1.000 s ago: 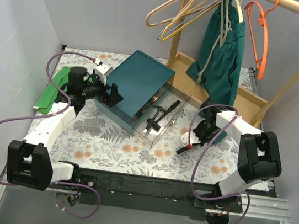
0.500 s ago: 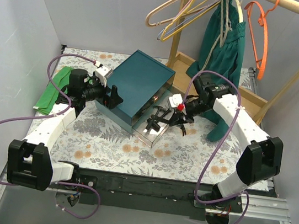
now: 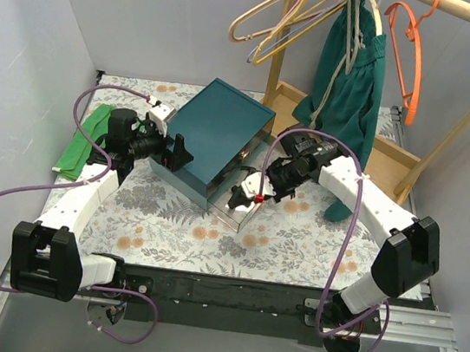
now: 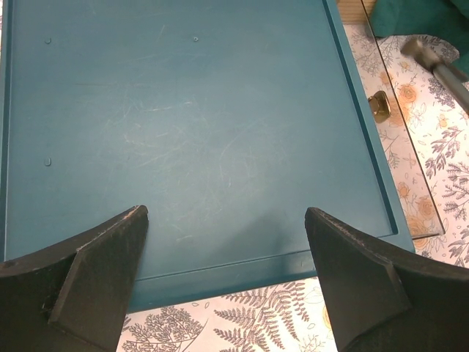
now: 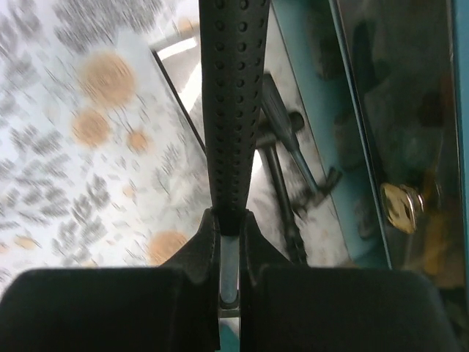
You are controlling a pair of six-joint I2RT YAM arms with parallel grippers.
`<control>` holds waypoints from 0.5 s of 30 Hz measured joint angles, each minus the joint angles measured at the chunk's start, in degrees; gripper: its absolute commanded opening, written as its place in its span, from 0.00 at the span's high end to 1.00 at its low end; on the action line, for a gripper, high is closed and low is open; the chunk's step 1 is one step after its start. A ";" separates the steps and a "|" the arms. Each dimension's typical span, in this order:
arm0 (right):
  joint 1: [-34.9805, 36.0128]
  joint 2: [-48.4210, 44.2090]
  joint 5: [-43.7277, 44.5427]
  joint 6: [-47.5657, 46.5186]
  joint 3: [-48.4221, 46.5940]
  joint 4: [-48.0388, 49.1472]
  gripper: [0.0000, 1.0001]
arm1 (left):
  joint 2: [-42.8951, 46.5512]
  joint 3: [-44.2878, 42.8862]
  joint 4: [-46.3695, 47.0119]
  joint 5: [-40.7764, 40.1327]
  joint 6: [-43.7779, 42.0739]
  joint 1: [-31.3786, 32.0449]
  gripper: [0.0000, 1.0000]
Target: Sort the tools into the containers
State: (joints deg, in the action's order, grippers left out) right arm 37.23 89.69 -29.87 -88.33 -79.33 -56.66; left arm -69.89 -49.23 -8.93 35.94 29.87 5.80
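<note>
The dark teal box [image 3: 219, 130] lies mid-table with a clear drawer tray [image 3: 231, 213] pulled out at its right side. Black and grey metal tools [image 3: 244, 184] lie in the tray. My right gripper [image 3: 271, 184] is shut on a tool with a black dotted grip [image 5: 234, 95] and a metal shank, and holds it over the tray. In the right wrist view the gripper [image 5: 229, 220] is above the tray's tools [image 5: 282, 169]. My left gripper [image 3: 177, 152] is open at the box's left edge, over the lid [image 4: 190, 125].
A green cloth [image 3: 82, 141] lies at the far left. A teal garment [image 3: 347, 95] and coloured hangers [image 3: 284, 16] hang from the wooden rack, whose base [image 3: 378, 152] stands at the back right. A gold clasp [image 5: 401, 204] is on the box front.
My right gripper has carried the black-handled tool from the table's right side up and left to over the clear tray. The left arm has not moved.
</note>
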 measured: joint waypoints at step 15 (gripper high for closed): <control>2.62 9.62 18.21 -12.96 0.04 11.10 0.99 | 0.26 0.13 0.02 0.02 0.35 0.00 0.11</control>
State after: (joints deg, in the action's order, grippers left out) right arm 39.86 99.31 -11.66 -101.30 -79.29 -45.56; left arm -69.63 -49.10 -8.91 35.97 30.22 5.80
